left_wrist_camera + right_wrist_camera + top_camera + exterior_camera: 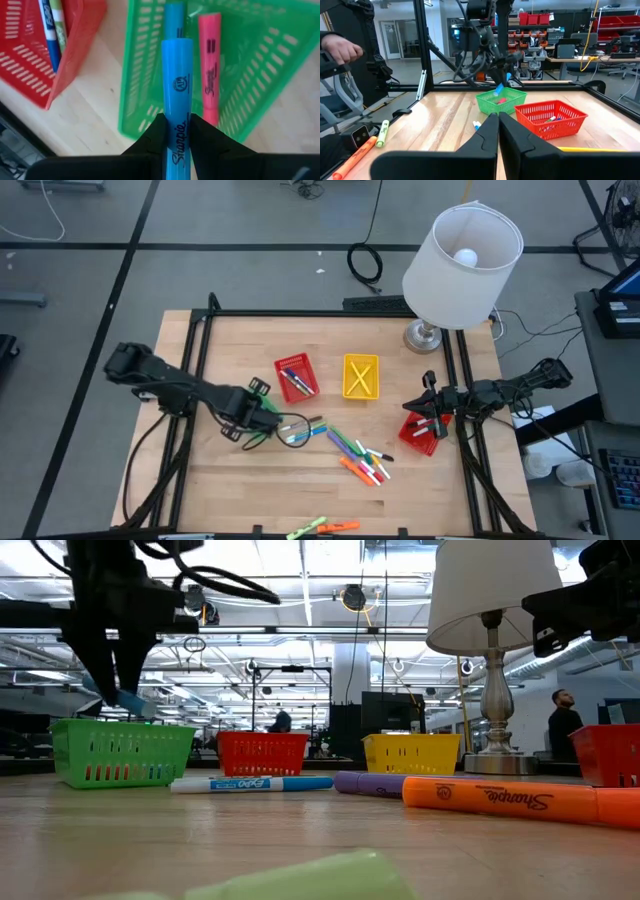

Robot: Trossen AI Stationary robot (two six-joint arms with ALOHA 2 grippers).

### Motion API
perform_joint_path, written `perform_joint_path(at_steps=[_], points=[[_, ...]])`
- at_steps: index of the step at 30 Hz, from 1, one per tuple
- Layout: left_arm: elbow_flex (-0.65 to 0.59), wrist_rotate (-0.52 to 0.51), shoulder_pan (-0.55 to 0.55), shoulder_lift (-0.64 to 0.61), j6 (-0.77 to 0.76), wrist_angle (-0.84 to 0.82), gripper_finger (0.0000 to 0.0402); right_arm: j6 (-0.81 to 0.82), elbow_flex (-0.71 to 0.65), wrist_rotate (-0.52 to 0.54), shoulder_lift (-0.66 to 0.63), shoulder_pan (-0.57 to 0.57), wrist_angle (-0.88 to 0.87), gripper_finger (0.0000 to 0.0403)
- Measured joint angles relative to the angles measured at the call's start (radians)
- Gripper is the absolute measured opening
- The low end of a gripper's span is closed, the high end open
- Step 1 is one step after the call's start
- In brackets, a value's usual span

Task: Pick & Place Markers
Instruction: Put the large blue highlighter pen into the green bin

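A blue Sharpie marker [177, 100] is clamped between the fingers of the left gripper [178, 131], held just above the green basket [250, 65] on the desk's [200, 480] left side. In that basket lie a pink marker [210, 65] and another blue one [173, 20]. More markers [362, 460] lie loose at the desk's middle. The right gripper [498, 120] is fully closed and empty, above the red basket [422, 435] at the right edge.
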Motion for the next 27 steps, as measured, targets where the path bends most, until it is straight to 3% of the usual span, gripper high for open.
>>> perform_joint_path(at_steps=[8, 17, 24, 27], points=[[-0.012, 0.004, 0.043, 0.037, 0.059, 0.09, 0.0056, 0.002, 0.0, 0.0, 0.0, 0.0, -0.001, 0.0], [-0.119, 0.032, 0.05, 0.038, 0.058, 0.137, 0.0056, 0.002, 0.0, -0.001, 0.0, 0.0, -0.002, 0.0], [-0.135, 0.073, 0.052, 0.038, 0.019, 0.172, 0.0056, 0.003, 0.0, -0.001, 0.0, 0.0, -0.002, 0.0], [-0.134, 0.073, 0.052, 0.038, -0.023, 0.164, 0.0107, 0.003, 0.0, -0.001, 0.0, 0.0, -0.002, 0.0]])
